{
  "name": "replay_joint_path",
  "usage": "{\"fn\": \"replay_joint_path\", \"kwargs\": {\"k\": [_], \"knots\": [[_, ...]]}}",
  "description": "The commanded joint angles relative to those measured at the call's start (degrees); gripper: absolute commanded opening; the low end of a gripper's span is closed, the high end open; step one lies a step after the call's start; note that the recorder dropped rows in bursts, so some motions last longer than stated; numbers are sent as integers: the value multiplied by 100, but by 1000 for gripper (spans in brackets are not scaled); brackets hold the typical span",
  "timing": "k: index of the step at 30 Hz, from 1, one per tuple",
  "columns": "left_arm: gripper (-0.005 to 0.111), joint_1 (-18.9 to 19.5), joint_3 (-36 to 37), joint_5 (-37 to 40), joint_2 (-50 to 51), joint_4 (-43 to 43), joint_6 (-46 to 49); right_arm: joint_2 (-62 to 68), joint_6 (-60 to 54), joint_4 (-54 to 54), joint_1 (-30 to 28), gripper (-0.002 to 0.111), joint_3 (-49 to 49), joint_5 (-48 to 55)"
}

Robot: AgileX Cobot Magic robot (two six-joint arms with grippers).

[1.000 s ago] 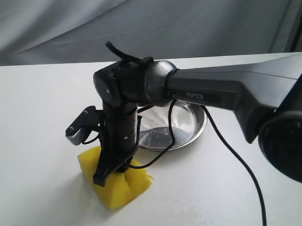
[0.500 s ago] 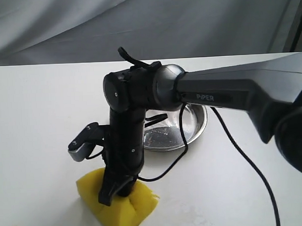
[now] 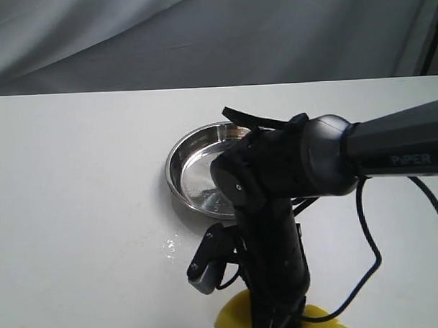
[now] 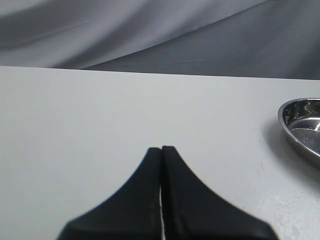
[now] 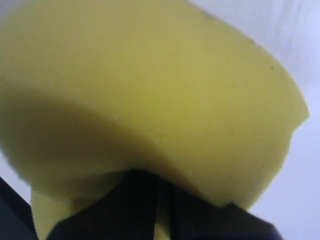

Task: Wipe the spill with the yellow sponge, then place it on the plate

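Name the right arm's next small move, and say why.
Probably keep the yellow sponge low and slide it back to the left. The fingers are shut on it, no amber drop shows, only a faint wet trace, and the plate is bare.

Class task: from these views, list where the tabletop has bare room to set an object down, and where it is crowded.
In the exterior view, free: the stretch of table left of the plate, back to the grey curtain, and the strip behind the plate. Crowded: front right, where the right arm, its cable and the yellow sponge sit.
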Motion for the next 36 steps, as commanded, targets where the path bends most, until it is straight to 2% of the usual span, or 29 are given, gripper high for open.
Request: {"fn": "replay_joint_path", "kwargs": {"k": [1,5,11,18,24,33,36], "knots": [[0,7,12,-75,15,30,-43,49,47,-269,-28,0,261,-144],[0,7,12,-75,15,30,-43,87,-21,607,-5,0,261,-919],[0,7,12,-75,15,30,-43,326,-1278,2477,280,0,-28,-1496],[0,7,12,-75,15,30,-43,962,-1209,2639,778,0,-1452,-1687],[0,7,12,-75,15,30,-43,1780,-895,2208,849,0,-2774,-1702],[0,7,12,-75,15,30,-43,2501,1652,-1182,731,0,-4341,-1935],[0,7,12,-75,15,30,-43,2500,2081,-1423,586,0,-4575,-2125]]}}
